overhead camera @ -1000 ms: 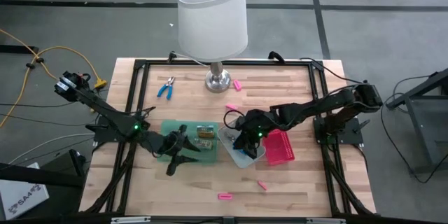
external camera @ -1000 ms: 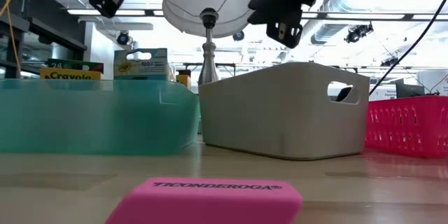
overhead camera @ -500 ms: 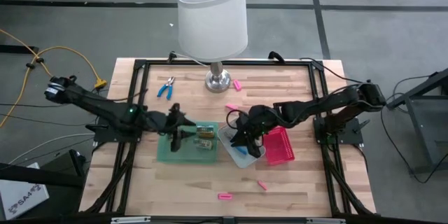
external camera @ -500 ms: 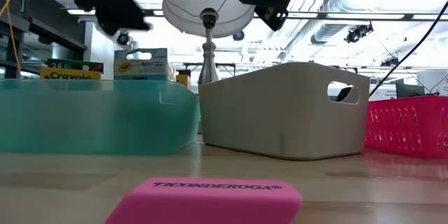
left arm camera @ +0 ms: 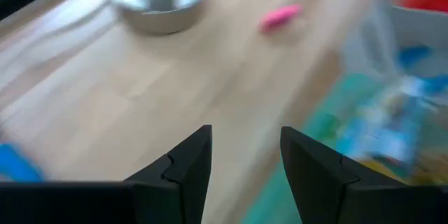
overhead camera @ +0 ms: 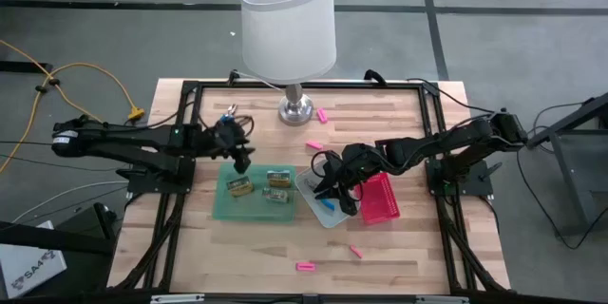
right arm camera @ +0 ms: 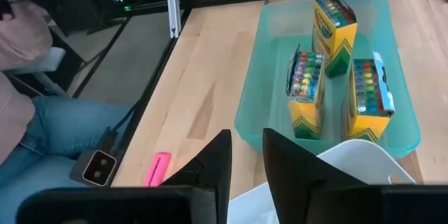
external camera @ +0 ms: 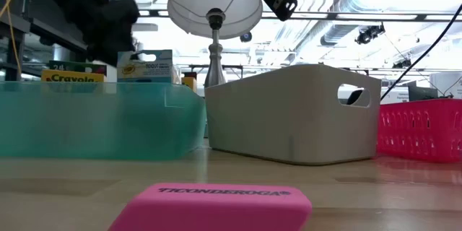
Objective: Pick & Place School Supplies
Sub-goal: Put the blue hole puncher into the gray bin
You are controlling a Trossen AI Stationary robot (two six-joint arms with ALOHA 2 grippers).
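In green tray (right arm camera: 260,112), three crayon packs (right arm camera: 305,92)

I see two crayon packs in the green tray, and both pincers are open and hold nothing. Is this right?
Not quite: the green tray holds three crayon packs, as the right wrist view shows. The rest stands: the left pincer and the right pincer are open and hold nothing.

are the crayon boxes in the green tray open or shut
Open. In the right wrist view all three crayon boxes in the green tray have their flaps up, with rows of crayon tips showing.
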